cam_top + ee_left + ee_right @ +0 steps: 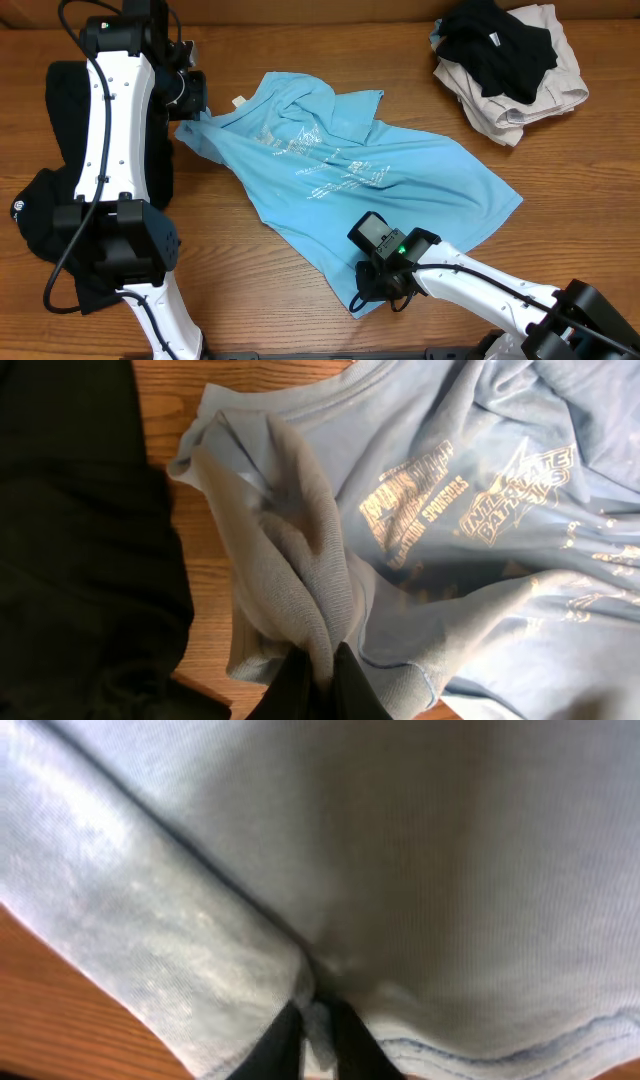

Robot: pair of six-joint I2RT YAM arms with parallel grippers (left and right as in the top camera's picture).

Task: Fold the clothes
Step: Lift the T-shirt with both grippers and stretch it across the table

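Folding has barely begun. The light blue jersey T-shirt with white printed lettering (340,165) lies unfolded across the middle of the wooden desk (560,220), set on a diagonal, rumpled, with one flap turned over near the collar. No clean fold shows.

The left end effector (318,655) is pinched tight on a gathered sleeve or shoulder at the shirt's corner towards the far left of the desk. The right end effector (318,1020) is clamped narrow on the stitched hem at the corner nearest the front edge.

The black fabric shirt with a small round white logo (45,190) lies heaped along the left edge, untouched, so both garments remain to be folded. The knit is thin, limp and finely ribbed, and creases easily. A bundle of beige and black garments (510,65) sits at the far right corner.
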